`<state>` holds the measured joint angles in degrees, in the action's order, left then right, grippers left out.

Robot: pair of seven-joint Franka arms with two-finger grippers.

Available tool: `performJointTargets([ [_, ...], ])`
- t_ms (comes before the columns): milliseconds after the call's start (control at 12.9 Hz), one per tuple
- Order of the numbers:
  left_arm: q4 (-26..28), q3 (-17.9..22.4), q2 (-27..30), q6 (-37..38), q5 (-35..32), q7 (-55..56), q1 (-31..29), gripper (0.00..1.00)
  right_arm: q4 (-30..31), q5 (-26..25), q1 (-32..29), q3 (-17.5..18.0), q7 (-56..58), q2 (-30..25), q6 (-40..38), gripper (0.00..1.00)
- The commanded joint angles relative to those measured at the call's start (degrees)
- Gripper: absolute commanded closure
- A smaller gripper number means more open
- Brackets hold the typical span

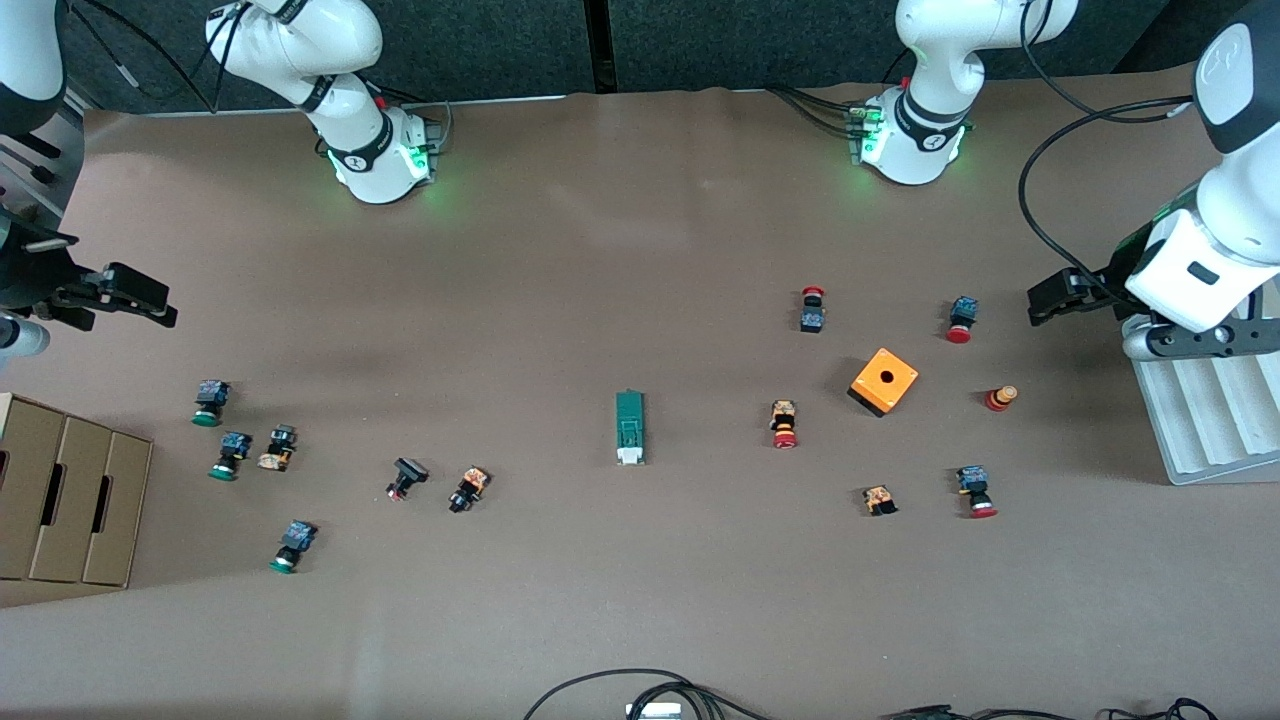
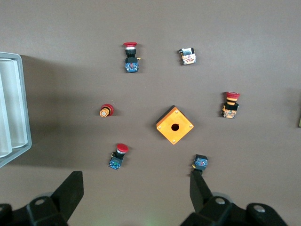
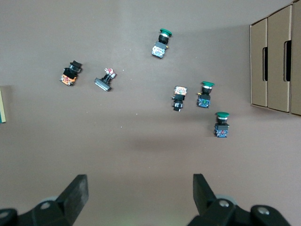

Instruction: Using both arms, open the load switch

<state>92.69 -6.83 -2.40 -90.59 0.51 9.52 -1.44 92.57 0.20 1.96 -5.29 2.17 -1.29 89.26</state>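
Note:
The load switch (image 1: pixel 630 428), a slim dark-green bar with a white end piece, lies flat in the middle of the table, its white end toward the front camera. Only a sliver of the load switch (image 3: pixel 2 106) shows at the edge of the right wrist view. My left gripper (image 1: pixel 1048 300) hangs open over the left arm's end of the table, above bare tabletop near red-capped buttons; the left gripper (image 2: pixel 135 181) holds nothing. My right gripper (image 1: pixel 140 300) hangs open over the right arm's end; the right gripper (image 3: pixel 139 181) is empty too. Both are well apart from the switch.
An orange cube box (image 1: pixel 884 381) with a hole and several red-capped push buttons (image 1: pixel 784 424) lie toward the left arm's end. Green-capped buttons (image 1: pixel 230 456) lie toward the right arm's end, beside a cardboard box (image 1: pixel 60 500). A white ribbed tray (image 1: pixel 1210 420) sits under the left gripper's arm.

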Motion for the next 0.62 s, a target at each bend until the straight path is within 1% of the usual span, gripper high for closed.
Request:
performJointTargets([
  [0,-1.5,-1.7,-0.3,-1.2,-5.6,9.6,1.8,0.0,-1.2,1.3,-0.2,-0.1,0.1,0.5,-0.4,0.01],
  [155,-1.5,-1.7,-0.7,-1.1,-6.0,8.7,1.9,0.0,-1.2,1.2,-0.2,-0.1,0.1,0.5,-0.3,0.01],
  [232,-1.6,-1.7,-0.6,-0.8,-5.8,6.4,1.5,0.0,-1.2,1.3,-0.2,-0.1,0.1,0.5,-0.3,0.01],
  [310,-1.6,-1.5,-0.5,-0.8,-5.7,0.4,1.4,0.0,-1.2,1.3,-0.2,-0.1,0.1,0.5,-0.3,0.01],
  [387,-1.6,-1.5,-0.3,-0.7,-5.5,-2.4,1.5,0.0,-1.2,1.3,-0.3,-0.1,0.1,0.5,-0.4,0.01],
  [542,-1.6,-1.5,-0.3,-0.6,-4.6,-2.1,1.4,0.0,-1.1,1.3,-0.3,-0.1,0.1,0.4,-0.4,0.01],
])
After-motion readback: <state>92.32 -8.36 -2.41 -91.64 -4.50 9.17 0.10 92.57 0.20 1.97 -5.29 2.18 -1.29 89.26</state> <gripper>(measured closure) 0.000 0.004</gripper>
